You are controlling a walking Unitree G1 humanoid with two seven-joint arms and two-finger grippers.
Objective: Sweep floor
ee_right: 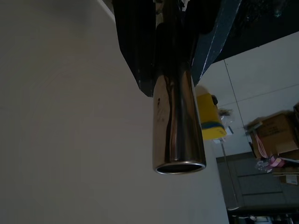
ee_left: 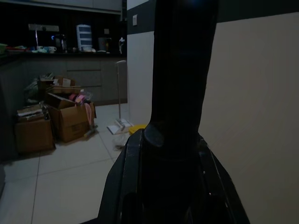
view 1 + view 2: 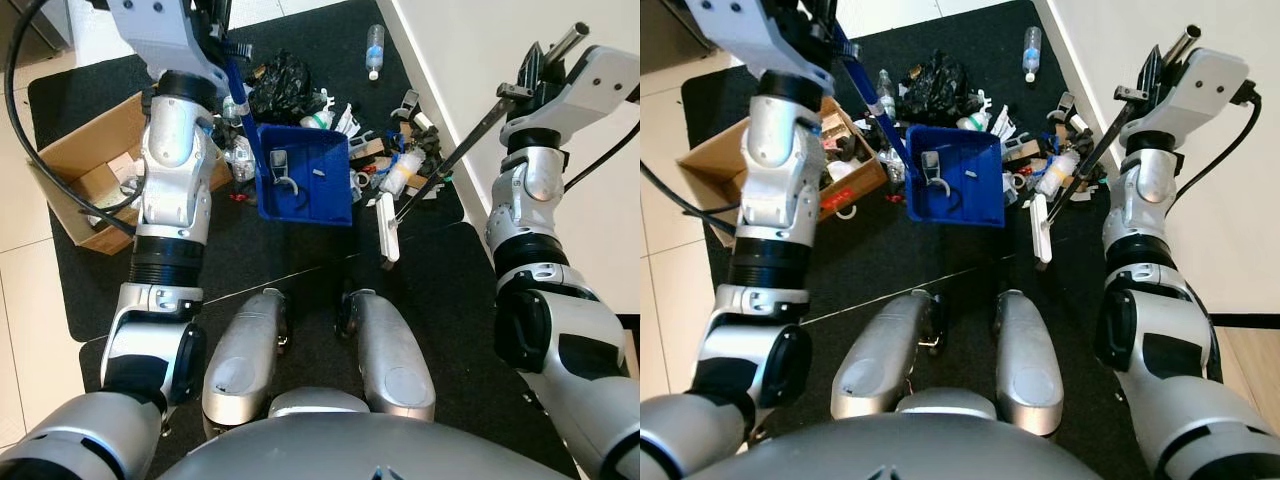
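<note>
Black matting (image 3: pixel 300 250) covers the floor in front of the robot, with pale tiles beyond its left edge and a white wall (image 3: pixel 470 60) running along its right edge. On the mat a heap of litter (image 3: pixel 400 165) lies between the wall and a blue dustpan (image 3: pixel 305 175), which stands open toward that side.

The left gripper (image 3: pixel 205 35) is clamped on the dustpan's long blue handle (image 3: pixel 870 90) and holds it from the side; its wrist view is dark, with the handle pressed between the fingers. The right gripper (image 3: pixel 1160 75) is closed on the metal broom pole (image 3: pixel 470 135), whose shiny end sticks out past the fingers. The pole slants down and leftward to the white broom head (image 3: pixel 387 228), which sits on the mat just beside the dustpan's near right corner, on the robot's side of the litter.

So the litter lies farther from the robot than the broom head, and the pan's mouth is to the left of it. I judge the right arm must carry the head beyond the heap, then draw it leftward. Room is narrow at the wall; a cardboard box (image 3: pixel 85 175) closes the left side, and a plastic bottle (image 3: pixel 374 50) lies well apart near the far edge.
</note>
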